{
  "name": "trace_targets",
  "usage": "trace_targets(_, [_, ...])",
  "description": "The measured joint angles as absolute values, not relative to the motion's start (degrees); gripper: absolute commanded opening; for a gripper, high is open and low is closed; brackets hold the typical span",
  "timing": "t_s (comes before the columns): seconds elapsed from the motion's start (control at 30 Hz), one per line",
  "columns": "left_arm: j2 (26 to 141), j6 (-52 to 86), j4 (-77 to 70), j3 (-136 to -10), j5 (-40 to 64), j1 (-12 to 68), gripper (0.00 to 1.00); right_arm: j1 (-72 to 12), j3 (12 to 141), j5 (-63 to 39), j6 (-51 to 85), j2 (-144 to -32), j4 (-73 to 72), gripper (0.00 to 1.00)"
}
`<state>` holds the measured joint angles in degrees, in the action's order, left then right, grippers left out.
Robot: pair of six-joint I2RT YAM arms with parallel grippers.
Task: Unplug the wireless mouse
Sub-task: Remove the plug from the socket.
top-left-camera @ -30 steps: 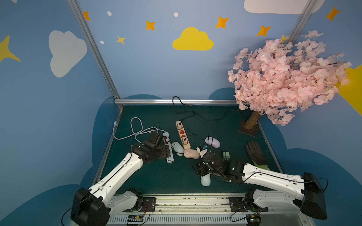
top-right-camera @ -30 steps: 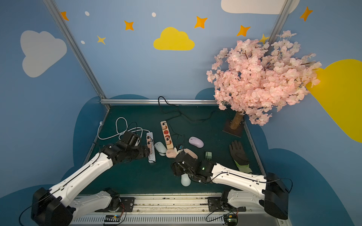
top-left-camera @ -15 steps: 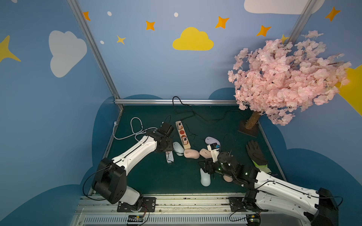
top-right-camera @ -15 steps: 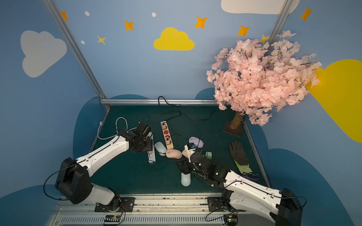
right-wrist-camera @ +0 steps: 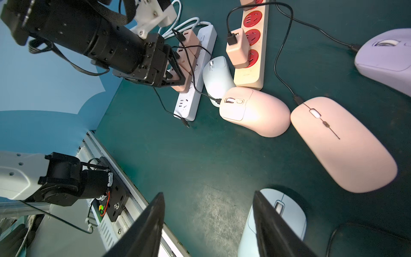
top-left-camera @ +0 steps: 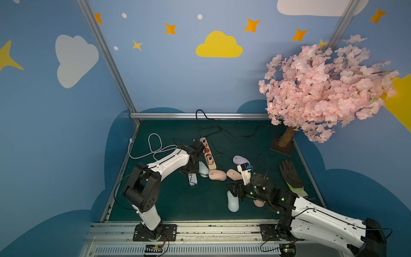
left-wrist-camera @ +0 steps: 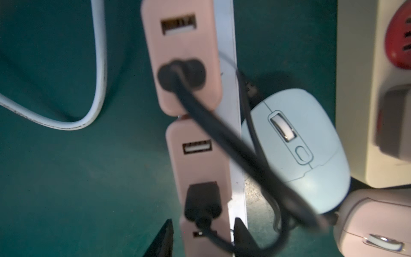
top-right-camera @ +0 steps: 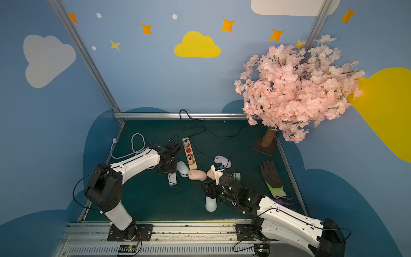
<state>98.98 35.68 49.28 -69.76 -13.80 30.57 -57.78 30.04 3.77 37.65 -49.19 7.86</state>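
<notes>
left gripper point(left-wrist-camera: 203, 222): jaws narrow, one each side of the end pink adapter point(left-wrist-camera: 188, 247) on the white strip point(right-wrist-camera: 189, 104); contact cannot be told, adapter cut off at frame edge. right gripper point(right-wrist-camera: 208, 193): jaws apart, nothing between; one hides part of a pale blue mouse point(right-wrist-camera: 289, 213). pink mouse point(right-wrist-camera: 253, 111) lies on the surface point(right-wrist-camera: 200, 166) near the strip, black cable point(left-wrist-camera: 224, 133) in its nose, blurred; its far end hard to trace among the adapters.
</notes>
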Motion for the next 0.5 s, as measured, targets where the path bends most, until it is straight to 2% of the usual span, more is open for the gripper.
trace_targets(0.1, [99.5,35.9,49.1,-69.8,-13.7,30.8,0.32,-57.8,29.8,3.6,37.2,-49.2,7.8,0.63])
trace_targets(0.3, [99.4,36.4,49.0,-69.9,-13.8,30.9,0.30,-57.8,29.8,3.2,36.9,-49.4,7.6,0.63])
trace_targets(0.5, [97.0,36.5,47.1,-67.4,-13.0,30.0,0.17,-57.8,29.9,1.7,36.6,-52.0,7.5,0.61])
